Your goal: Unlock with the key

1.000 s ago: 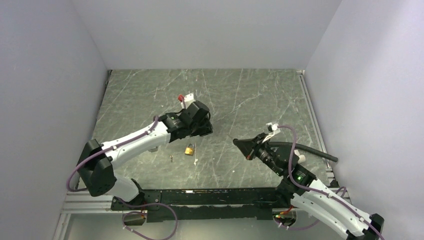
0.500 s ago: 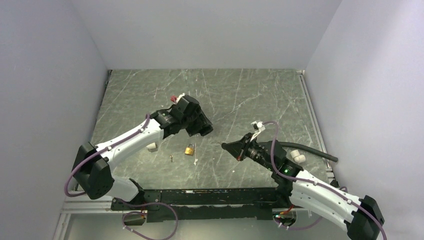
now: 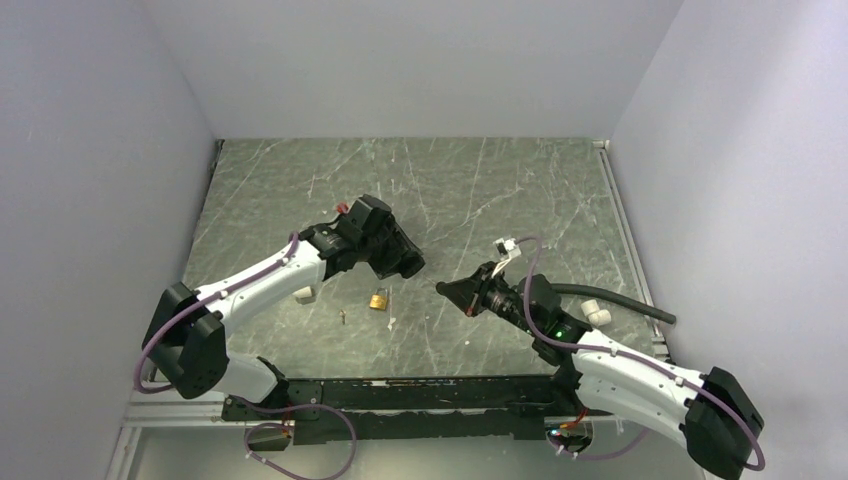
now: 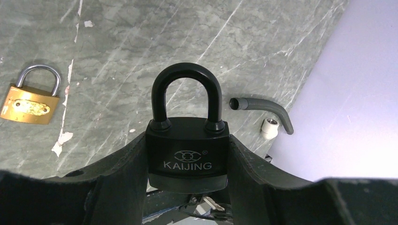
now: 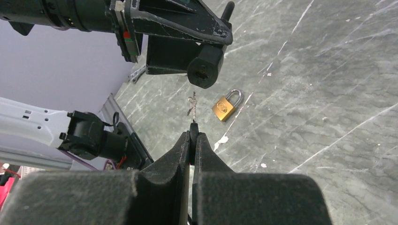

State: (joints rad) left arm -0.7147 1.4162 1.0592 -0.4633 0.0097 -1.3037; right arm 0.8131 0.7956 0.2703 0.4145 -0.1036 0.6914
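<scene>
Here, a scratched grey-green marbled tabletop (image 3: 480,190) enclosed by pale lilac walls (image 3: 400,60). At frame centre, left gripper (image 3: 410,262) clamps the black padlock (image 4: 187,150); right gripper (image 3: 445,289), nearly closed, pinches the key (image 5: 193,128) near it; brass padlock (image 3: 379,299) lies below.

Black padlock (image 4: 187,145), brass padlock (image 4: 29,105), grey-green white-veined tabletop (image 4: 141,42)

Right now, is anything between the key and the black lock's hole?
Nothing visible. Only open air lies between the key in the right gripper and the black padlock's keyhole; the brass padlock sits aside on the table.
</scene>
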